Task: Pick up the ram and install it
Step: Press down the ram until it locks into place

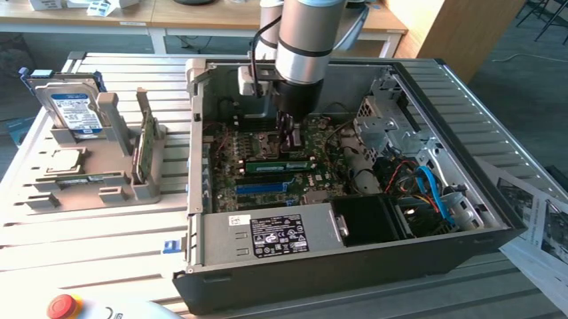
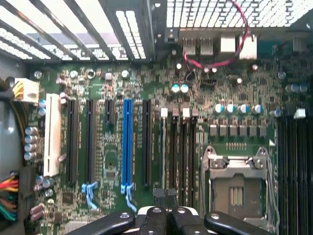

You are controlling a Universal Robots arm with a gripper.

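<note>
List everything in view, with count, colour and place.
computer case: one, black, open on the table
motherboard: one, green, inside the case
ram: one, green, on the motherboard beside the jaws
second green stick: one, upright in the holder
holder: one, grey, exterior view's left
hard drive: one, silver, standing in the holder
CPU chip: one, metal, on the holder
button: one, red, table's near edge
arm: one, silver, above the case
jaws: shut, black, over the motherboard
</note>
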